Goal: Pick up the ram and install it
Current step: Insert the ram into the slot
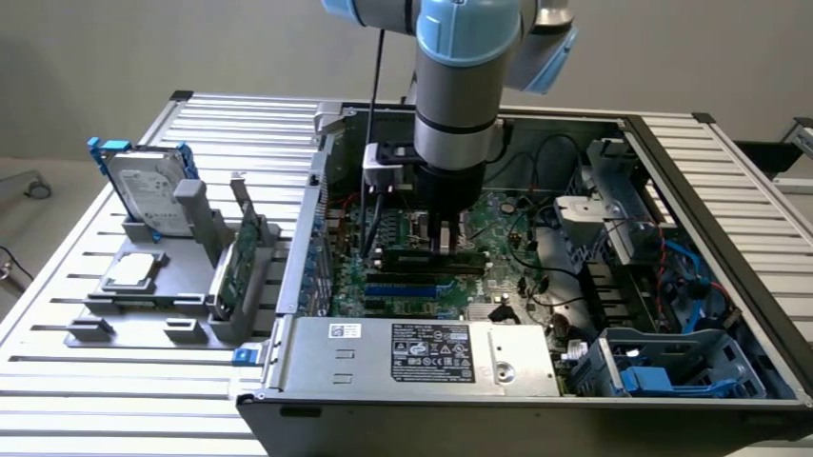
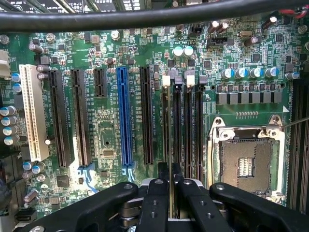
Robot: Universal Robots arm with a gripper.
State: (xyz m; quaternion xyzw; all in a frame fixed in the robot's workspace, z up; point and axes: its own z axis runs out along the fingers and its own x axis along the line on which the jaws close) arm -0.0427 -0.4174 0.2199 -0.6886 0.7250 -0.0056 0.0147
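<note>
1. The robot's claw (image 1: 445, 246) reaches down into the open computer box (image 1: 711, 238), in the middle of the exterior view. It is there because the ram has to go into the big green board (image 2: 106, 130) on the floor of the box.

2. The claw's two fingers (image 2: 159, 193) are squeezed close together. They seem to pinch the ram (image 2: 172, 203), which looks like a thin strip between them in the wrist view. A thin stick needs a tight, narrow grip like this so it does not slip.

3. In the exterior view, the ram (image 1: 404, 255) is the long dark bar under the claw, just below the middle of the frame. It lies flat along its length and sits low, right by the board. I cannot tell if it is touching a slot yet.

4. In the wrist view, the ram's thin edge lines up with the row of long black ram slots (image 2: 186, 130). I think it is held on edge this way so it can slide straight into one of them.

5. The blue slot (image 2: 124, 121) and the square chip holder (image 2: 246, 164) sit on either side of these slots. The claw is not over them.

6. At the exterior view's left, a grey stand (image 1: 190, 286) on the table (image 1: 76, 400) holds the silver hard drive (image 1: 143, 186) and a green card (image 1: 242, 257) upright, so they are easy to grab. They are well away from the claw.
</note>
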